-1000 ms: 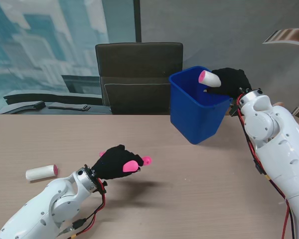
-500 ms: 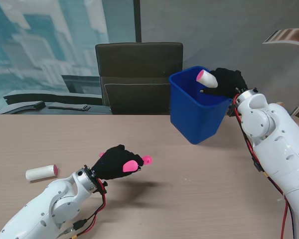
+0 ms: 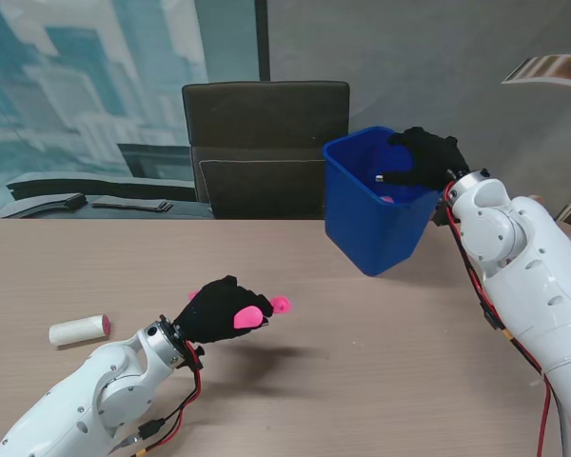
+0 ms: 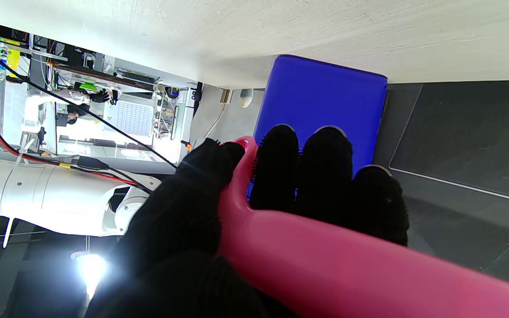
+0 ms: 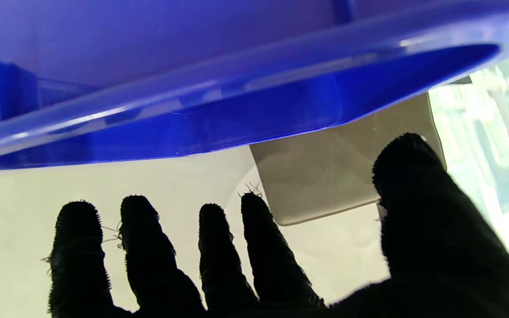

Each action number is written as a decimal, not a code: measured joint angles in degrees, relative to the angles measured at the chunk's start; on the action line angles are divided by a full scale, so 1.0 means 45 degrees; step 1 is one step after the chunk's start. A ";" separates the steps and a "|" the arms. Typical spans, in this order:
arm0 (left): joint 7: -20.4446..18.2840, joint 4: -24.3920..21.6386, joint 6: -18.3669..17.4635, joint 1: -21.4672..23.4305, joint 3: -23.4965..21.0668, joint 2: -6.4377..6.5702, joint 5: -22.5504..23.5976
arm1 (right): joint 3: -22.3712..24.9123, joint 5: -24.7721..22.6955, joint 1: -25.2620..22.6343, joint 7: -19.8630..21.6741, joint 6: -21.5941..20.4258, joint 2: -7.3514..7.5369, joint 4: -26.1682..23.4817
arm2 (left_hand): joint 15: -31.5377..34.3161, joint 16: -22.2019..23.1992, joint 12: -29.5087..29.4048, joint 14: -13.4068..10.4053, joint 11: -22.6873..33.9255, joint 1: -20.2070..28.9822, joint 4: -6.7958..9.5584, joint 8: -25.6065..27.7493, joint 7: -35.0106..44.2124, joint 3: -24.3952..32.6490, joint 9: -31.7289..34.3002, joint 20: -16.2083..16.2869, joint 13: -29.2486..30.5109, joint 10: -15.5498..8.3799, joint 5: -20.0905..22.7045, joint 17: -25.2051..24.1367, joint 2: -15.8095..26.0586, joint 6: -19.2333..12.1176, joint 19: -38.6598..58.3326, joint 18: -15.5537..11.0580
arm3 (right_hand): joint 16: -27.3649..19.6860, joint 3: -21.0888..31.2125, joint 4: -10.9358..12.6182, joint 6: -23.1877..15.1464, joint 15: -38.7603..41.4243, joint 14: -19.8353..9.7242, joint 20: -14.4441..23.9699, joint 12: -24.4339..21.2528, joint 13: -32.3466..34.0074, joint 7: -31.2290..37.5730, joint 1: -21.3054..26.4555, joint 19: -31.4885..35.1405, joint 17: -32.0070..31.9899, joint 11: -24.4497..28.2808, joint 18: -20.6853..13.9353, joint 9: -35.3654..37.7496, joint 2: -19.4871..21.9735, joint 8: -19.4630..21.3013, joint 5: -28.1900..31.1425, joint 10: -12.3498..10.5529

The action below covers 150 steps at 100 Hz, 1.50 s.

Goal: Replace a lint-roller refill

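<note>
Refill roll lies out on the far left of the table, white with a pink end, well apart from everything, not yet picked up. Next along, the left hand is wrapped tight round the pink lint-roller handle, held clear of the surface with its spindle end poking rightward; the left wrist view shows the handle gripped firmly under the black fingers. Over on the right, the blue bin sits at the table's far edge, and the right hand hangs over its rim with the fingers spread wide and nothing in them, as its own wrist view confirms. A pink speck shows down inside the bin, possibly the spent roll, though it's too small to be sure. So, by my reading, the old roll is off and binned; fetching the fresh one and sliding it onto the bare handle is all to come. Pale wood-grain tabletop, a dark chair behind it, a cityscape mural and grey wall beyond
</note>
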 measured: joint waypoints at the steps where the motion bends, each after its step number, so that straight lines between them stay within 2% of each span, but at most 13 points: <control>1: 0.0000 -0.0001 0.0000 0.0000 0.0000 0.0000 0.0001 | -0.0002 0.0005 0.0001 0.0009 0.0000 0.0000 0.0000 | 0.0001 0.0000 0.0000 0.0000 0.0001 0.0000 0.0000 0.0000 0.0000 0.0000 0.0000 0.0000 0.0000 0.0000 0.0000 0.0000 0.0000 0.0000 0.0000 0.0000 | -0.0006 -0.0018 0.0000 0.0037 -0.0002 0.0000 0.0000 -0.0003 -0.0003 -0.0020 -0.0078 -0.0015 -0.0024 -0.0001 0.0000 0.0000 0.0000 -0.0002 -0.0068 0.0000; 22: -0.0001 -0.0026 0.0005 0.0016 -0.0029 0.0002 0.0024 | 0.0195 0.0160 -0.0187 0.0076 0.0005 -0.0008 -0.0301 | 0.0006 0.0000 0.0000 -0.0002 0.0004 0.0118 0.0000 0.0000 0.0002 -0.0145 0.0000 0.0000 0.0000 -0.0001 0.0000 -0.0004 0.0117 0.0000 0.0006 0.0004 | -0.0021 -0.0197 0.0019 0.0091 -0.0043 0.0000 -0.0007 -0.0048 -0.0147 -0.0188 -0.0494 -0.0265 -0.0137 -0.0026 0.0000 -0.0383 0.0319 -0.0010 -0.0107 0.0010; 34: -0.0029 -0.0206 0.0009 0.0148 -0.0225 -0.0013 0.0012 | 0.1057 0.0185 -0.1155 0.0031 -0.0061 -0.0040 -0.1722 | 0.0007 0.0000 0.0000 -0.0002 0.0004 0.0119 0.0000 0.0000 0.0003 -0.0150 0.0000 0.0000 0.0001 -0.0001 0.0000 -0.0004 0.0125 0.0000 0.0007 0.0004 | -0.0021 -0.0196 0.0019 0.0097 -0.0043 0.0001 -0.0007 -0.0154 -0.0109 -0.0190 -0.0494 -0.0340 -0.0111 -0.0010 0.0000 -0.0327 0.0319 -0.0010 -0.0052 0.0156; 43: -0.0207 -0.0488 0.0009 0.0342 -0.0466 -0.0055 -0.0391 | 0.1670 0.0274 -0.2188 -0.0082 -0.0140 -0.0042 -0.3190 | 0.0007 0.0000 0.0000 -0.0002 0.0118 0.0425 0.0000 -0.0001 0.0014 -0.0846 0.0000 0.0000 0.0001 -0.0018 0.0001 -0.0018 0.0436 0.0003 0.0007 0.0005 | -0.0021 -0.0195 0.0019 0.0098 -0.0023 0.0006 -0.0007 -0.0171 0.0003 -0.0144 -0.0492 -0.0342 0.0159 0.0047 0.0000 0.0089 0.0319 -0.0010 0.0167 0.0157; 63: -0.1221 -0.1360 0.0084 0.0870 -0.0936 -0.0216 -0.2222 | 0.2776 0.0600 -0.4664 -0.0305 -0.0695 -0.0096 -0.6109 | 0.0007 0.0000 -0.0001 -0.0002 0.0319 0.0549 0.0000 -0.0001 0.0159 -0.1131 0.0002 0.0000 0.0001 -0.0020 0.0007 -0.0038 0.0447 0.0017 0.0008 0.0007 | -0.0017 -0.0184 0.0019 0.0092 0.0014 0.0041 -0.0011 -0.0204 0.1214 0.0196 -0.0312 -0.0342 0.0984 -0.0021 0.0000 0.1422 0.0266 -0.0010 0.1103 0.0159; 68: -0.1384 -0.1505 0.0169 0.0960 -0.0964 -0.0259 -0.2708 | 0.2892 0.0832 -0.5220 -0.0357 -0.0865 -0.0096 -0.6601 | 0.0007 0.0000 -0.0001 -0.0002 0.0416 0.0646 0.0000 -0.0001 0.0181 -0.1261 0.0002 0.0000 0.0001 -0.0023 -0.0145 -0.0043 0.0909 0.0049 0.0008 0.0010 | -0.0013 -0.0168 0.0019 0.0092 0.0021 0.0057 0.0092 -0.0204 0.1403 0.0289 -0.0164 -0.0257 0.1224 -0.0062 0.0000 0.1647 0.0262 -0.0010 0.1248 0.0159; 79: -0.2742 -0.1969 0.0817 0.1190 -0.0981 -0.0341 -0.5442 | 0.2868 0.1975 -0.6165 -0.0326 -0.1313 -0.0096 -0.7169 | 0.0008 0.0000 -0.0001 -0.0002 0.0471 0.0777 0.0000 -0.0001 0.0335 -0.1476 0.0002 0.0000 0.0001 -0.0024 -0.0179 -0.0067 0.0909 0.0105 0.0008 0.0016 | 0.0005 -0.0175 0.0019 0.0087 0.0023 0.0077 0.0129 -0.0204 0.2053 0.0347 0.0297 0.0046 0.1756 -0.0241 0.0000 0.2044 0.0260 -0.0010 0.1400 0.0186; 86: -0.3439 -0.2352 0.1549 0.1321 -0.0926 -0.0384 -0.7038 | 0.2634 0.2321 -0.6544 -0.0299 -0.1565 -0.0092 -0.7220 | 0.0009 0.0012 -0.0001 -0.0001 0.0473 0.0781 0.0000 -0.0001 0.0419 -0.1486 0.0002 0.0000 0.0001 -0.0024 -0.0178 -0.0072 0.0909 0.0128 0.0008 0.0052 | 0.0038 -0.0175 0.0019 0.0087 0.0025 0.0085 0.0243 -0.0205 0.2353 0.0383 0.0332 0.0165 0.1929 -0.0176 0.0002 0.2273 0.0260 -0.0010 0.1545 0.0285; 100: -0.3160 -0.2683 0.2015 0.1399 -0.0688 -0.0510 -0.7525 | 0.1505 0.2540 -0.6903 -0.0707 -0.1623 -0.0085 -0.7041 | 0.0012 0.0018 -0.0001 0.0017 0.0501 0.0803 0.0000 0.0113 0.0469 -0.1740 0.0002 0.0000 0.0001 -0.0028 -0.0201 -0.0229 0.1053 0.0071 0.0008 0.0130 | 0.0103 -0.0165 0.0019 0.0093 0.0030 0.0109 0.0250 -0.0204 0.2657 0.0534 0.0480 0.0296 0.2243 -0.0176 0.0004 0.2273 0.0258 -0.0010 0.1546 0.0297; 115: -0.3136 -0.3067 0.2746 0.1529 -0.0394 -0.0680 -0.9673 | 0.0311 0.3777 -0.6988 -0.0681 -0.1502 -0.0162 -0.6453 | 0.0012 0.0018 -0.0001 0.0041 0.0519 0.1213 0.0014 0.0198 0.0730 -0.2777 -0.0031 0.0000 -0.0164 -0.0052 -0.0421 -0.0527 0.1450 -0.0081 0.0008 0.0130 | 0.0283 -0.0165 0.0019 0.0093 0.0167 0.0109 0.0258 -0.0039 0.2826 0.0557 0.0485 0.0483 0.2403 -0.0166 0.0004 0.2440 0.0237 -0.0010 0.1546 0.0311; 125: -0.3152 -0.3392 0.3307 0.1658 -0.0235 -0.0801 -1.0506 | -0.0706 0.4762 -0.6706 -0.0503 -0.1234 -0.0196 -0.5619 | -0.0111 0.0018 -0.0001 0.0060 0.0579 0.1227 0.0015 0.0417 0.0967 -0.2887 -0.0390 0.0000 -0.0462 -0.0094 -0.0781 -0.0800 0.1625 -0.0153 -0.0024 0.0123 | 0.0326 -0.0065 0.0019 -0.0215 0.0176 0.0109 0.0259 -0.0016 0.2869 0.0557 0.0495 0.0507 0.2408 -0.0166 0.0004 0.2440 -0.0353 -0.0010 0.1489 0.0349; 140: -0.3226 -0.3661 0.3590 0.1782 -0.0025 -0.0930 -1.1607 | -0.1758 0.5181 -0.5967 -0.0265 -0.1140 -0.0395 -0.4051 | -0.0437 -0.0018 -0.0001 0.0109 0.0671 0.1430 0.0019 0.0677 0.1140 -0.3180 -0.0897 0.0000 -0.0820 -0.0173 -0.1210 -0.1186 0.1835 -0.0301 -0.0282 0.0008 | 0.0353 0.0236 0.0019 -0.0982 0.0176 0.0148 0.0260 0.0130 0.2897 0.0679 0.0641 0.0508 0.2142 -0.0262 0.0076 0.2409 -0.1551 0.0142 0.0766 0.0339; 150: -0.3199 -0.3764 0.3766 0.1797 0.0102 -0.1004 -1.1991 | -0.2246 0.6194 -0.5604 -0.0105 -0.1385 -0.0440 -0.3434 | -0.0587 -0.0023 -0.0001 0.0119 0.0680 0.1540 0.0020 0.0712 0.1259 -0.3381 -0.1158 0.0000 -0.1070 -0.0238 -0.1427 -0.1355 0.1993 -0.0442 -0.0456 -0.0012 | 0.0354 0.1505 0.0027 -0.1275 0.0145 0.0170 0.0260 0.0139 0.2773 0.0727 0.0526 0.0081 0.1894 -0.0303 0.0060 0.1999 -0.2560 0.0153 0.0541 0.0333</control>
